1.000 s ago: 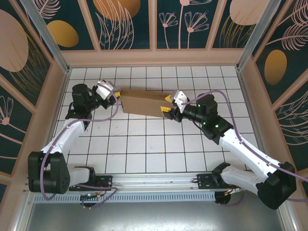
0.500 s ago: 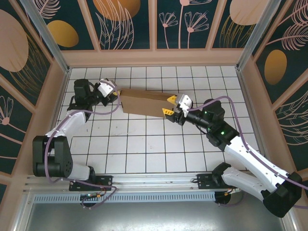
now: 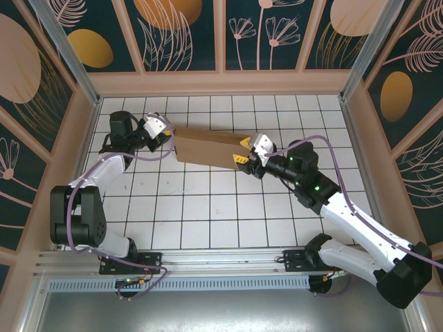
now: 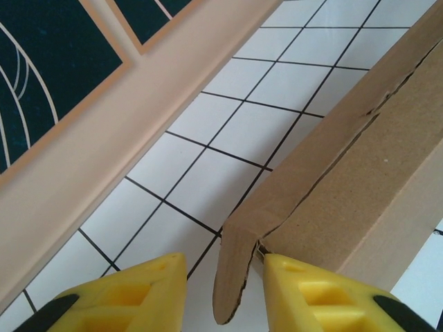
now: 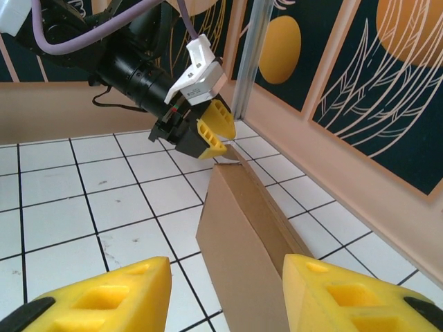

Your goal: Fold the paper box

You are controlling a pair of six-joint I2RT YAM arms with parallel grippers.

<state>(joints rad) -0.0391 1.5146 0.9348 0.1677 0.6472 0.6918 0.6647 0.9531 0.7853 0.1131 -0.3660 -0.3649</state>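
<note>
I'm working inside a walled bay: dark panels [image 3: 183, 34] painted with leaves and orange discs rise on three sides above a beige ledge [image 3: 221, 83]. The white tiled surface [image 3: 208, 207] carries nothing but the job itself.

The paper box [image 3: 204, 149] lies towards the far side of the surface, a long, flat, plain brown cardboard shape running across the middle between my two arms. It is slightly skewed to the grid lines.

The left arm [image 3: 104, 173] reaches along the left wall with its purple cable [image 3: 149, 155] looping beside it, and the right arm [image 3: 346, 214] stretches in from the near right corner. Neither blocks the other; the box is all that lies between them.

The right end effector [image 3: 241, 151] straddles the box's right end. From its wrist camera its yellow fingers [image 5: 104, 294] stand wide apart, with a clear gap to the cardboard only on the left side.

The left end effector [image 3: 166, 138] sits at the opposite end, close to the ledge. Its jaws are parted around a small loose flap [image 4: 232, 277] that hangs off the box corner. The flap sits against the finger nearer the box body and is clear of the other, so it is unclamped.
</note>
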